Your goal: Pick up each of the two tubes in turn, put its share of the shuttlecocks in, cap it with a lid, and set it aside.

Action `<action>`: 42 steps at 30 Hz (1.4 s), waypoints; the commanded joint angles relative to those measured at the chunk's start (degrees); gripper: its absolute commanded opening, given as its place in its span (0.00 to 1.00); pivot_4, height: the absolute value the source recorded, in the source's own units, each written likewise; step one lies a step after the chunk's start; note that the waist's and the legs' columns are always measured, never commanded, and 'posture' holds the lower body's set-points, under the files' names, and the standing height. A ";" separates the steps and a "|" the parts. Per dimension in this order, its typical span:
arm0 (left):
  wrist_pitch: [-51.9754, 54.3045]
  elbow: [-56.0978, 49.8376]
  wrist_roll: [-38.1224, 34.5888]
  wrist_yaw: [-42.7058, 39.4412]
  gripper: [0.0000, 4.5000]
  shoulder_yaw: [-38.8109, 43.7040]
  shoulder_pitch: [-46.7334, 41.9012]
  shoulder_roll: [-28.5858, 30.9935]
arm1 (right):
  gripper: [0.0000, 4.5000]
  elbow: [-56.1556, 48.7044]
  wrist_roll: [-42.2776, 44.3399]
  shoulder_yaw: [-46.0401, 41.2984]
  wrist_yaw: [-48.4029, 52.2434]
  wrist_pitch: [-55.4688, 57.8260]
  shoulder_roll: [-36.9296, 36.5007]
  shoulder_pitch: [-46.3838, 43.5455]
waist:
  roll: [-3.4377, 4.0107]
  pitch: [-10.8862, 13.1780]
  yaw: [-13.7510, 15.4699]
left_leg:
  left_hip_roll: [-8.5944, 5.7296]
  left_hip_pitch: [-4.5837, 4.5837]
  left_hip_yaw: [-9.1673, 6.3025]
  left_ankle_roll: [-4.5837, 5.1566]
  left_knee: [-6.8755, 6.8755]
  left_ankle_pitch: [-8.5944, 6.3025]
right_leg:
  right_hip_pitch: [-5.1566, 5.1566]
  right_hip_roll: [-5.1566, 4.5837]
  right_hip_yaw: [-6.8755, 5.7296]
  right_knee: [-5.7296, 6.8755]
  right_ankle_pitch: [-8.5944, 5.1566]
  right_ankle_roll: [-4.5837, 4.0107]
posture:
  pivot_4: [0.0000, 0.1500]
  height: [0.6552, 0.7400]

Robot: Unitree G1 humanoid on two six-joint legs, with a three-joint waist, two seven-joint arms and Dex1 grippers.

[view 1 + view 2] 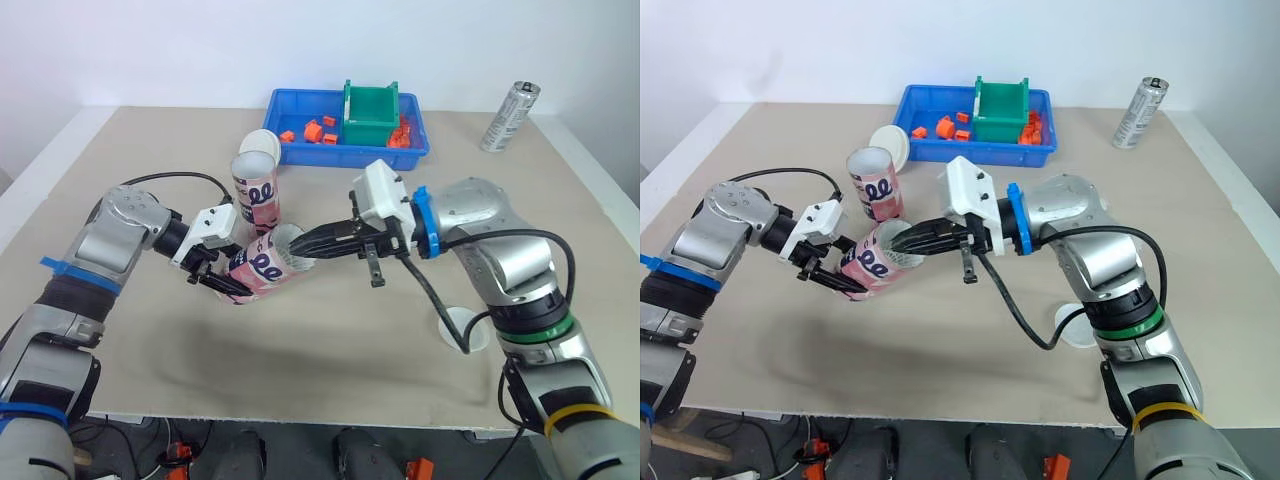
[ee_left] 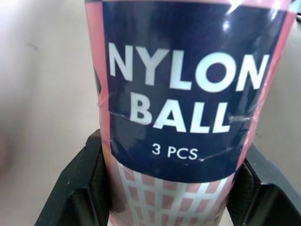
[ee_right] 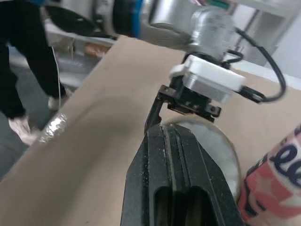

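While the left gripper (image 1: 222, 276) pinches it, held tube (image 1: 258, 265): tilted, raised off the table (image 1: 320, 360), mouth toward the right gripper (image 1: 304, 245)
Right gripper state: fingers pressed together, tips at the held tube's mouth; cannot tell if anything sits between them
Left wrist view: black fingers (image 2: 77, 188) clamp both sides of the held tube, print reads NYLON BALL 3 PCS
Right wrist view: whitish round tube mouth just past the fingertips, a person's legs (image 3: 16, 70) beyond the table edge
Second tube (image 1: 255, 190): upright, uncapped, just behind the held one
Lids: one lid (image 1: 258, 143) just beside the blue tray (image 1: 300, 155) corner; other lid (image 1: 462, 328) near the front edge, partly behind the right arm
Open room: bare table at front centre and front left
Around: green box (image 1: 370, 118) and orange pieces (image 1: 315, 131) in the tray, silver can (image 1: 510, 115) far right, well apart
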 commanded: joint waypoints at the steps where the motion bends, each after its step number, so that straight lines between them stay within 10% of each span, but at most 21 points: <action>1: 1.59 -0.54 -2.55 0.04 0.62 -0.14 -2.92 0.02 | 0.01 4.79 -7.96 4.92 1.30 -6.85 0.25 -4.14 | 0.01 0.02 -0.01 | 0.00 0.00 0.00 0.00 0.00 0.00 | -0.01 0.00 0.00 0.00 0.00 0.00 | 1.00 0.98; 25: 3.14 -1.02 -3.64 0.04 0.62 1.02 -0.34 -3.82 | 0.01 18.62 -18.37 13.69 11.76 -12.94 12.23 -12.32 | 0.05 0.28 -0.40 | 0.02 -0.20 -0.24 -0.77 -0.11 0.44 | -0.28 -0.04 -0.26 0.18 0.08 -0.15 | 1.00 0.98; 42: 6.01 -4.99 -3.13 0.42 0.62 3.00 2.24 -4.02 | 0.01 15.67 -5.41 1.90 20.63 -2.95 -4.74 -15.43 | 0.09 0.34 -0.59 | -0.01 -0.33 -0.51 -0.98 -0.13 0.57 | -0.31 -0.05 -0.47 0.21 0.10 -0.18 | 1.00 0.98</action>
